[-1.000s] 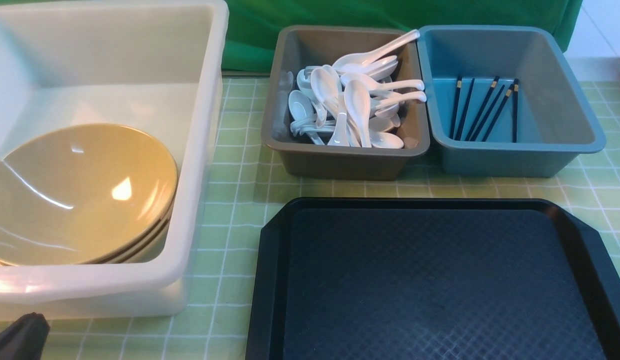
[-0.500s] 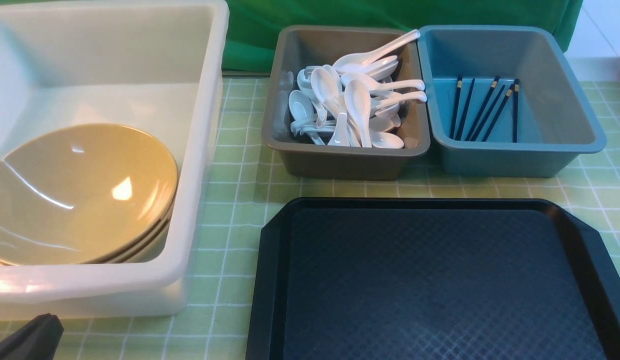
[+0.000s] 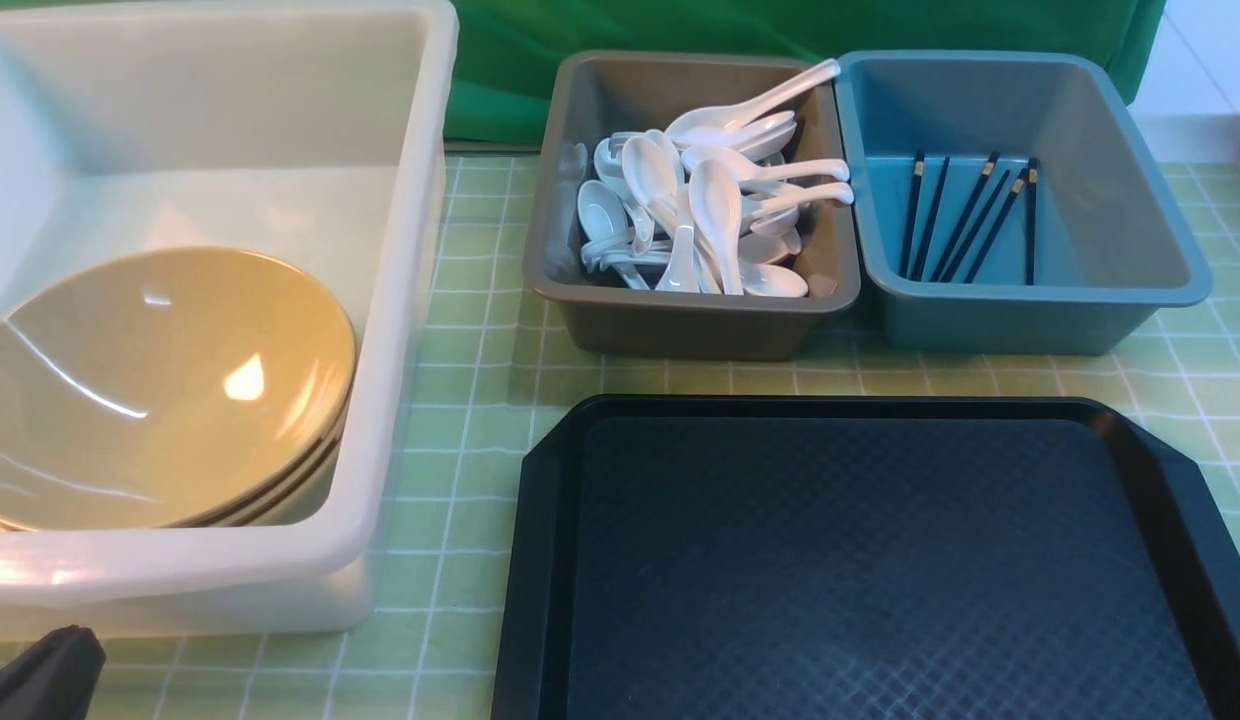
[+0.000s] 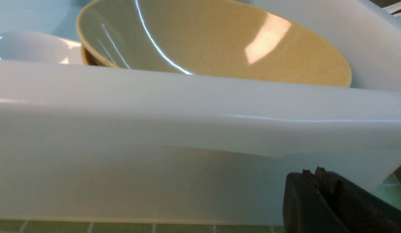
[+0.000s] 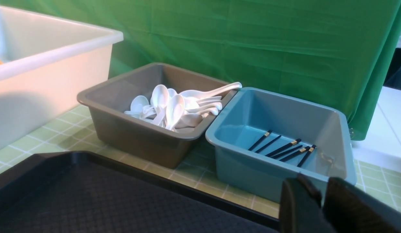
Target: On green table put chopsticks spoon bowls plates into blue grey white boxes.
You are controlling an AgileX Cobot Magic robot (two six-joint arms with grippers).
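Stacked olive-tan bowls (image 3: 160, 390) lie in the big white box (image 3: 400, 300) on the left of the green table (image 3: 470, 400). In the left wrist view a white plate (image 4: 32, 48) sits beside the bowls (image 4: 213, 42) inside that box. Several white spoons (image 3: 710, 200) fill the grey box (image 3: 680, 325). Several black chopsticks (image 3: 970, 220) lie in the blue box (image 3: 1030, 315). My left gripper (image 3: 45, 665) is shut and empty, low in front of the white box's near wall (image 4: 187, 129). My right gripper (image 5: 323, 187) is part open and empty, near the blue box (image 5: 252, 168).
A black textured tray (image 3: 860, 570) covers the near right of the table, with nothing on it. A green curtain (image 3: 680, 30) hangs behind the boxes. The grey and blue boxes stand side by side, touching.
My left gripper's tip moved a little right and up, then back left and down. Nothing else has moved.
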